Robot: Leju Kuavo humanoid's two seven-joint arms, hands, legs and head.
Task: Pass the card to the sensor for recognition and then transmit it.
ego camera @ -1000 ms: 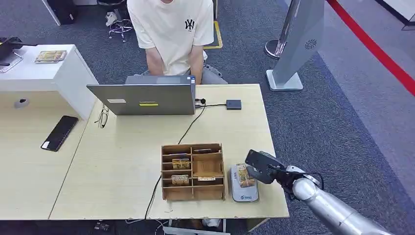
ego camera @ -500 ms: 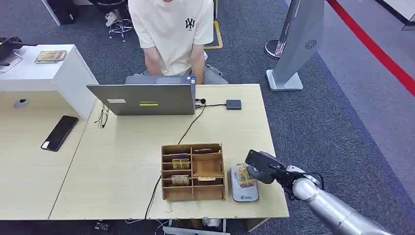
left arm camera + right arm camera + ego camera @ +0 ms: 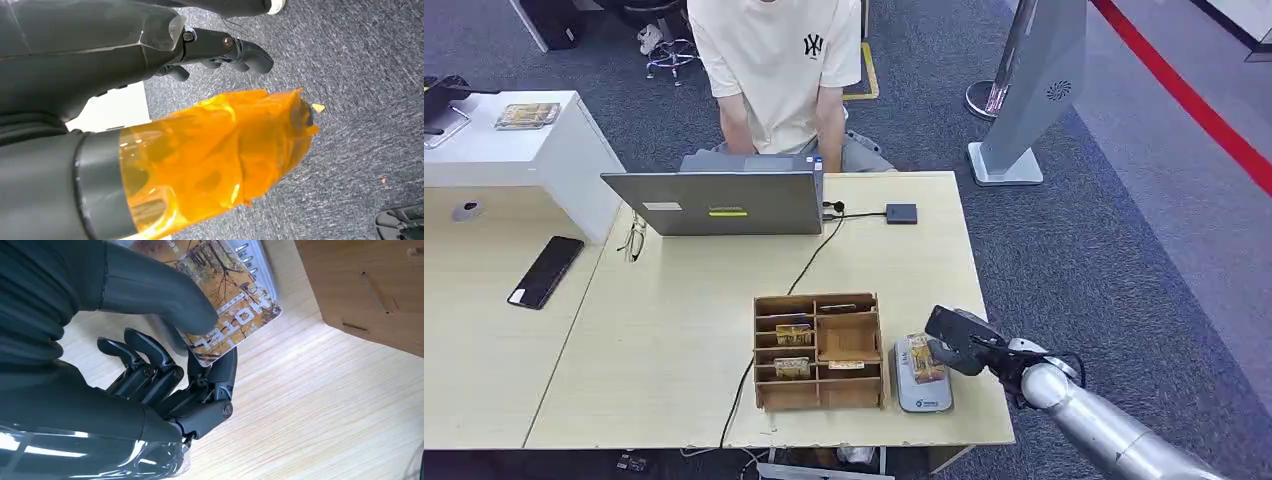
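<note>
My right hand (image 3: 961,342) reaches in over the table's right front corner and pinches a card (image 3: 927,358) with an autumn picture. In the right wrist view the thumb (image 3: 165,295) presses on top of the card (image 3: 227,305) and the dark fingers (image 3: 210,375) lie under it. The card hovers just over the white and grey sensor (image 3: 922,392), which lies flat next to the wooden box. My left hand (image 3: 215,150), its thumb wrapped in orange tape, hangs over grey carpet and holds nothing.
A wooden compartment box (image 3: 818,350) with several cards stands left of the sensor. Behind it are a cable, a grey laptop (image 3: 724,202) and a small black device (image 3: 901,213). A person in a white shirt (image 3: 774,60) sits behind the table. A phone (image 3: 546,270) lies far left.
</note>
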